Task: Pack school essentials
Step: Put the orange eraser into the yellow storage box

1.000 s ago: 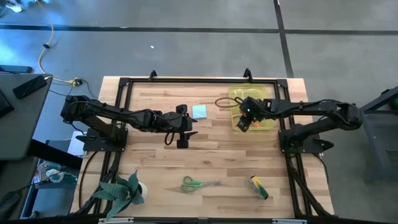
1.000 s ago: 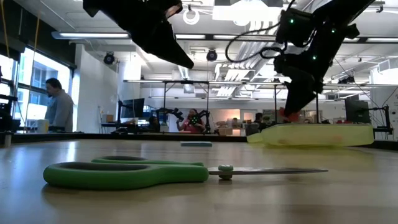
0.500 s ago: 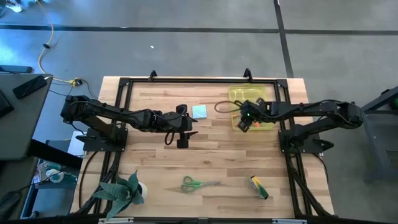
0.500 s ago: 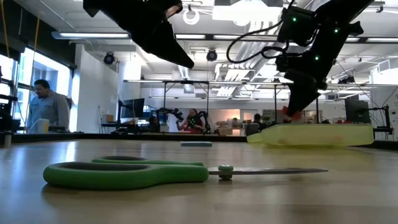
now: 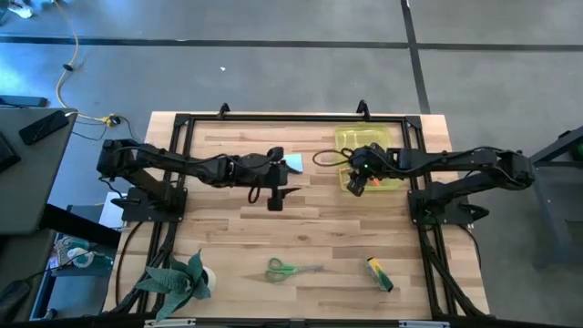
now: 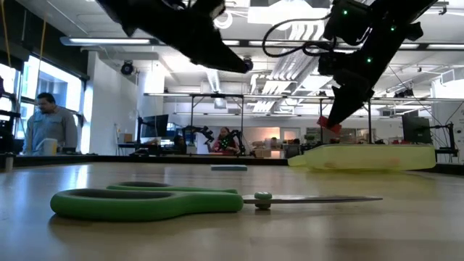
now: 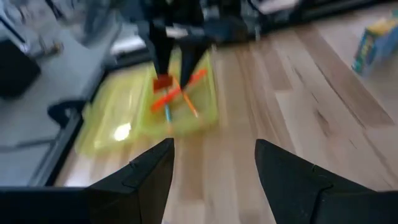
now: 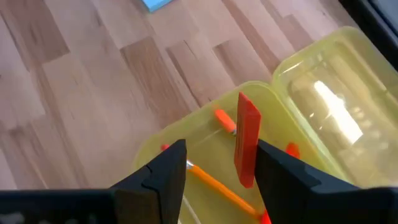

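My right gripper [image 5: 355,182] hangs over the near end of the translucent yellow case [image 5: 378,146], fingers open and pointing down, with the tiny red piece [image 8: 247,137] between them. A red-orange marker [image 7: 183,90] and orange pencils lie in the case. My left gripper [image 5: 277,196] is open and hovers off the table at mid-table, beside the light-blue note pad [image 5: 294,164], which lies flat. The green-handled scissors [image 5: 290,269] and the yellow-green stick [image 5: 380,273] lie flat near the table's near edge. My right gripper has the tiny red piece [image 8: 247,140] standing against the inner side of one finger [image 8: 273,168], and a gap shows between the piece and the other finger. The fingers come from above. The piece [image 6: 328,125] hangs at the fingertips, lifted clear above the case [image 6: 377,156].
A green leafy plant [image 5: 178,278] stands at the near left corner. A black frame [image 5: 291,118] runs round the table. Bare wood lies between the scissors and the arms. A person [image 6: 47,130] stands in the room beyond the table.
My right gripper has risen a little over the case, shifting slightly toward the table's left, and the red piece has gone up with it. My left gripper has moved toward the table's right and far side, closer to the note pad.
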Robot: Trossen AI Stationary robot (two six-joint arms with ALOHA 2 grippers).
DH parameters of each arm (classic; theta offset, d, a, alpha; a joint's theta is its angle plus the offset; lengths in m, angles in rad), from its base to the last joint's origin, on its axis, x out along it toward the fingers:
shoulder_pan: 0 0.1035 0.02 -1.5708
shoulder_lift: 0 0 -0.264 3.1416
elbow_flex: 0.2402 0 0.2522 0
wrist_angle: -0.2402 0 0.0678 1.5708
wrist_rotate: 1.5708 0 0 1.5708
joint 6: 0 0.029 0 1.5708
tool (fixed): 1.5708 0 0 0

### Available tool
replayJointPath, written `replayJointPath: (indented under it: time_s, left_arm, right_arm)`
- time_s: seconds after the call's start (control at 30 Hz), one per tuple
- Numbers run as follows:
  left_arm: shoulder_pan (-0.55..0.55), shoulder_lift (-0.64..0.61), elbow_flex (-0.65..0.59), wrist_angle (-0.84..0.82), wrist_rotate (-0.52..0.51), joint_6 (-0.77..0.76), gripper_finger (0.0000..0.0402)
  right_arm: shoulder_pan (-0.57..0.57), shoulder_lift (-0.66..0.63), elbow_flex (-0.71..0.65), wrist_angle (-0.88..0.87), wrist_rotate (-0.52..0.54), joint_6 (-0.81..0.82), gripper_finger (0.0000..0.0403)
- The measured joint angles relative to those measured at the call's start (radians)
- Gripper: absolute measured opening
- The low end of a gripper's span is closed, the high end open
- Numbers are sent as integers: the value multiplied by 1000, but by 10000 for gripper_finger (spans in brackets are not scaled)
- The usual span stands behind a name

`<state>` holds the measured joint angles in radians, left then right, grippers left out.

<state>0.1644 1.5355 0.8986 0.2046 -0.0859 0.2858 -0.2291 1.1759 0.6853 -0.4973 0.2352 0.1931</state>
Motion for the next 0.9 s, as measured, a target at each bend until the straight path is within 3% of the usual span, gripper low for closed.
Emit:
replayJointPath:
  time_s: [0.23,0.57,0.9]
  left_arm:
    - [75,155,51,202,57,44,213]
    - [120,400,302,204,83,101,213]
    - [149,535,493,165,127,86,213]
  right_arm:
    - [3,-21,0,2,3,-148,171]
    - [7,-18,0,1,-9,-210,171]
    - [22,-18,0,1,-1,-228,171]
